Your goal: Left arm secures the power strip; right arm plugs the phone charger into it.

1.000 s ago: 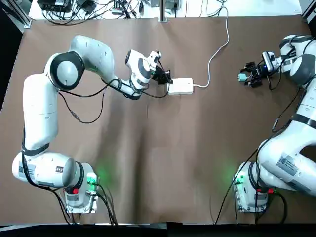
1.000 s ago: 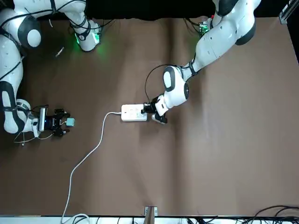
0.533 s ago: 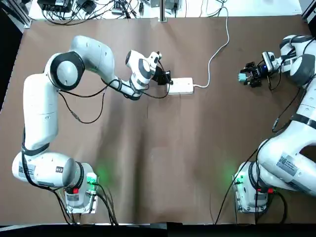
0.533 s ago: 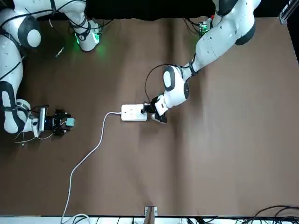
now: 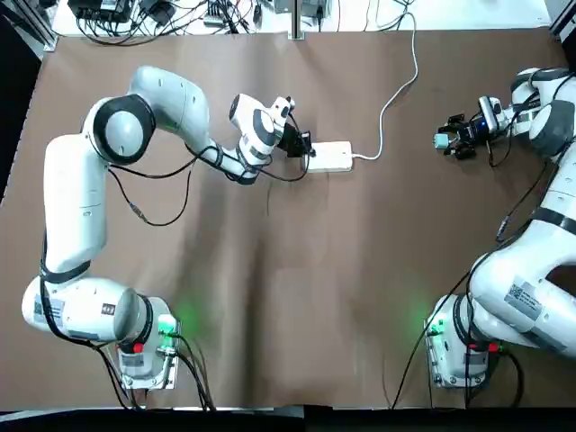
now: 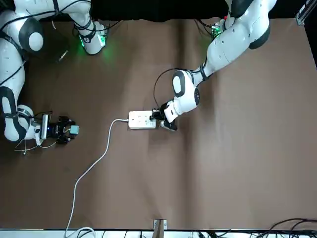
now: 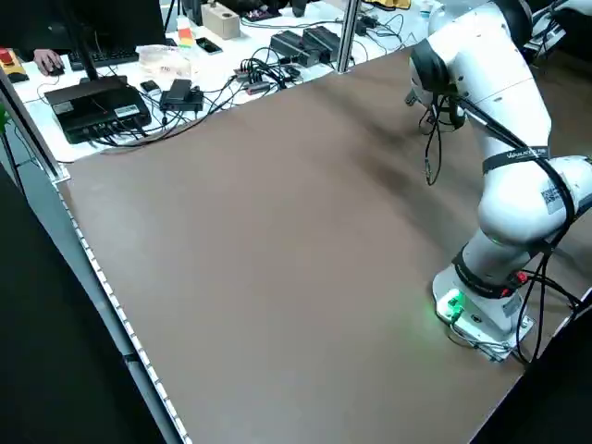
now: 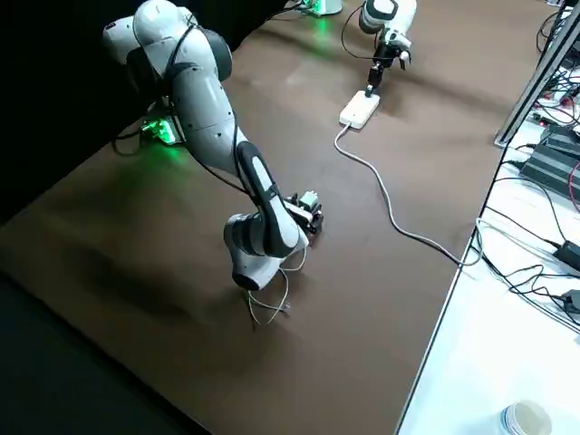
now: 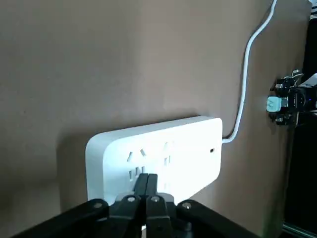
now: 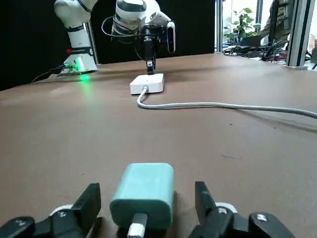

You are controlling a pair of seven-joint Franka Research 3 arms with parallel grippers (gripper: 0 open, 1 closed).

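Observation:
The white power strip (image 5: 331,157) lies flat on the brown table, mid-far, its thick cord (image 5: 396,90) curving to the far edge. My left gripper (image 5: 306,148) is shut, fingertips pressed down on the strip's end opposite the cord; the left wrist view shows the joined fingers (image 9: 147,181) on the strip (image 9: 158,148) by its sockets. At the far right, the teal phone charger (image 5: 441,140) sits between the spread fingers of my right gripper (image 5: 453,139), which lies low and level. In the right wrist view, gaps show on both sides of the charger (image 10: 143,193).
A thin white cable (image 8: 267,308) loops on the table under the right wrist. Beyond the far edge is a white bench with tangled cables and electronics (image 5: 180,11). A metal post (image 5: 294,18) stands at the far edge. Bare brown table (image 5: 342,270) lies between the arms.
The right gripper has shifted very slightly around the charger. The left gripper and the power strip hold their place.

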